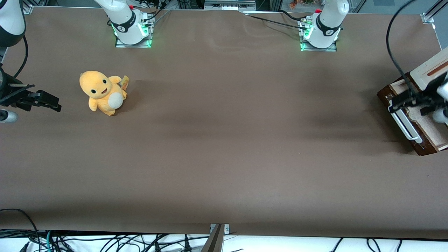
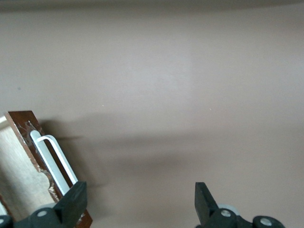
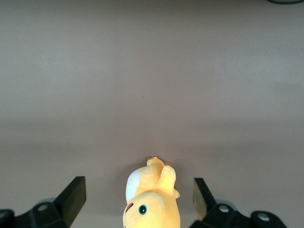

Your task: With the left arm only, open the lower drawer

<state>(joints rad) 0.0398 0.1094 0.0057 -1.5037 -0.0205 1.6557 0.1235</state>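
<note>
1. Black and spread wide, the end effector (image 1: 397,104) of the left arm (image 1: 441,99) hangs at the working arm's end of the table, its fingers parted with nothing between them; in the left wrist view the end effector (image 2: 138,202) shows one fingertip (image 2: 76,197) over the drawer's front edge, just beside the handle, and the other over bare table.
2. Brown cloth covers the table (image 1: 224,140), which fills most of the front view, with soft shadows falling near the cabinet.
3. At the table's edge by the working arm stands the cabinet, its pale cream top panel (image 1: 432,71) carrying a reddish-brown strip.
4. Below that panel the lower drawer (image 1: 420,141) stands pulled out toward the middle of the table; its glossy dark brown front faces the open cloth and pale light wood shows inside it. The wrist view gives the same drawer (image 2: 28,137) with its dark front edge and pale interior.
5. A yellow plush toy (image 1: 102,92) sits upright toward the parked arm's end of the table, well apart from the drawer, with a white belly and a small tag at its side.
6. Running along the drawer front is the long white bar handle (image 1: 404,126), seen in the wrist view as a white loop (image 2: 52,159); whether the nearer fingertip touches it cannot be told.
</note>
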